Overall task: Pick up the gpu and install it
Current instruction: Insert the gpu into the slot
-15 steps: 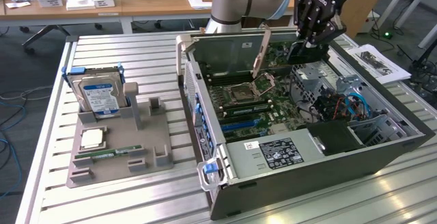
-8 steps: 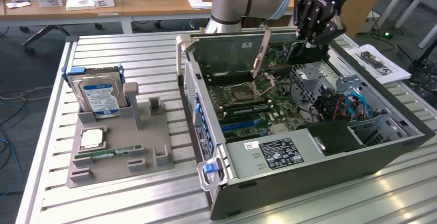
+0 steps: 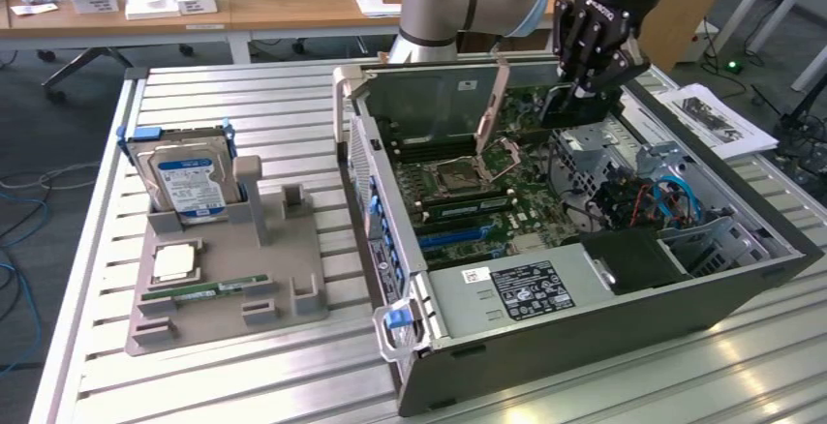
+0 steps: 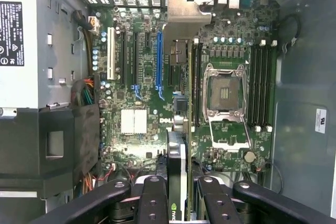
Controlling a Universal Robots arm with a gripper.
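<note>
Black fingers clamp the thin dark gpu card, Nvidia-marked, edge-on. It hangs over the green motherboard.

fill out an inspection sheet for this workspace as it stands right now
surface: ribbed metal table carrying a grey parts holder and an open computer case.
job's things: gpu held edge-on above the motherboard, not yet in a slot.
clutter: hard drive, processor chip and memory stick in the holder; papers at the exterior view's right.
grippers: gripper shut on the gpu, over the case.
cables: blue and orange leads inside the case; loose cables on the floor.
surroundings: desks with small boxes behind the table.
</note>
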